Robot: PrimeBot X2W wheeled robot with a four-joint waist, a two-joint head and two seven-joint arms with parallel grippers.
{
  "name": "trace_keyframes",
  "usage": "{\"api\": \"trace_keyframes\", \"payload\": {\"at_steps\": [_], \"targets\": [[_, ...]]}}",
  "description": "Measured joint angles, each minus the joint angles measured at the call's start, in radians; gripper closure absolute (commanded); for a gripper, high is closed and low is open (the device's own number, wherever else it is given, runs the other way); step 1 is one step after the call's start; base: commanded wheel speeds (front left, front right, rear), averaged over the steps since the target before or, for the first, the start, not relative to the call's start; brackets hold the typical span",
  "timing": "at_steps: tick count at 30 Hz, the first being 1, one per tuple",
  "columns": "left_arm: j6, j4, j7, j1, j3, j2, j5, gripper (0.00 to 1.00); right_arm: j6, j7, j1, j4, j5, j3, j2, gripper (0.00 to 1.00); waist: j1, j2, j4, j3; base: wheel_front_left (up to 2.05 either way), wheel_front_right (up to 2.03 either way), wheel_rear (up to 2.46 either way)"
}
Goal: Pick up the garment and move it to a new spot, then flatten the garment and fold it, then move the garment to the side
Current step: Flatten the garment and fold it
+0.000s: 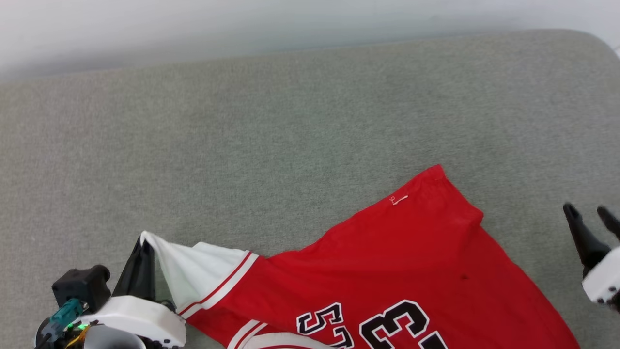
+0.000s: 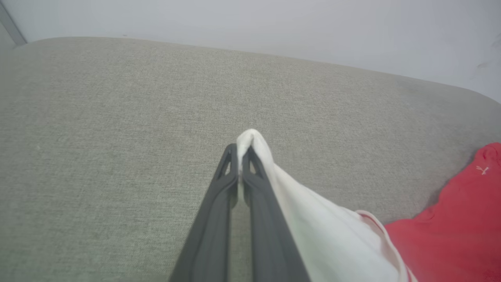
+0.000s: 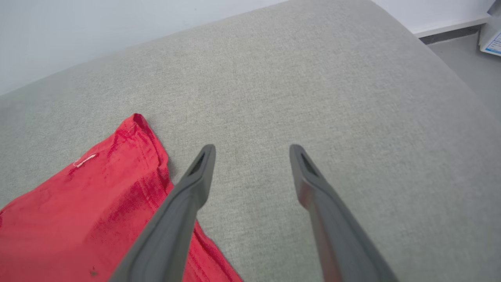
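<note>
The garment (image 1: 387,261), a red jersey with white sleeves and black numbers, lies spread across the near part of a grey cushioned surface (image 1: 290,121). My left gripper (image 1: 144,241) at the lower left is shut on the tip of a white sleeve (image 2: 254,143), lifting it slightly. In the left wrist view the sleeve cloth (image 2: 313,227) drapes off the pinched fingers (image 2: 219,207). My right gripper (image 1: 590,209) stands open at the right edge, just right of the garment's red hem. Its fingers (image 3: 184,203) hang spread over bare cushion beside the red cloth (image 3: 78,203), holding nothing.
The grey cushion stretches far ahead and to both sides. A pale wall (image 1: 242,19) runs behind it. At the right the cushion edge rounds off, with grey floor (image 3: 469,62) beyond and a white object (image 3: 494,37) on it.
</note>
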Motion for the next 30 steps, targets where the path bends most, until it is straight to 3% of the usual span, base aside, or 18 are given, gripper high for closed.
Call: {"api": "trace_keyframes", "payload": {"at_steps": [5,11,16,19,27,28,29,30], "targets": [[0.0,-0.032,-0.003,-0.052,-0.027,-0.015,0.02,1.0,0.0,0.008,-0.125,0.015,0.041,0.122,-0.073,0.0,0.0002,0.0,0.033,0.054,0.0,0.0,0.0],[-0.011,-0.048,-0.004,-0.11,-0.062,-0.034,0.037,1.0,0.0,0.264,-0.276,0.023,0.088,0.25,-0.149,0.0,0.0002,0.0,0.082,0.11,0.0,0.0,0.0],[-0.027,-0.052,-0.027,-0.147,-0.081,-0.049,0.048,1.0,0.0,0.509,-0.371,0.056,0.095,0.305,-0.142,0.0,0.0002,0.0,0.122,0.155,0.0,0.0,0.0],[-0.034,-0.048,-0.039,-0.151,-0.09,-0.058,0.049,1.0,0.0,0.593,-0.406,0.077,0.086,0.329,-0.127,0.0,0.0003,0.0,0.144,0.178,0.0,0.0,0.0],[-0.047,-0.026,-0.056,-0.176,-0.102,-0.069,0.048,1.0,0.0,0.69,-0.48,0.145,0.086,0.357,-0.118,0.0,0.0001,0.0,0.182,0.223,0.0,0.0,0.0],[-0.049,-0.022,-0.058,-0.177,-0.103,-0.07,0.047,1.0,0.0,0.697,-0.483,0.148,0.089,0.359,-0.12,0.27,0.0002,0.0,0.185,0.224,0.0,0.0,0.0],[-0.049,-0.019,-0.06,-0.177,-0.103,-0.072,0.046,1.0,0.0,0.7,-0.484,0.151,0.095,0.36,-0.122,0.75,0.0002,0.0,0.187,0.224,0.0,0.0,0.0],[-0.05,-0.015,-0.061,-0.177,-0.103,-0.073,0.044,1.0,0.0,0.7,-0.485,0.152,0.097,0.363,-0.123,1.0,0.0001,0.0,0.187,0.222,0.0,0.0,0.0]]}}
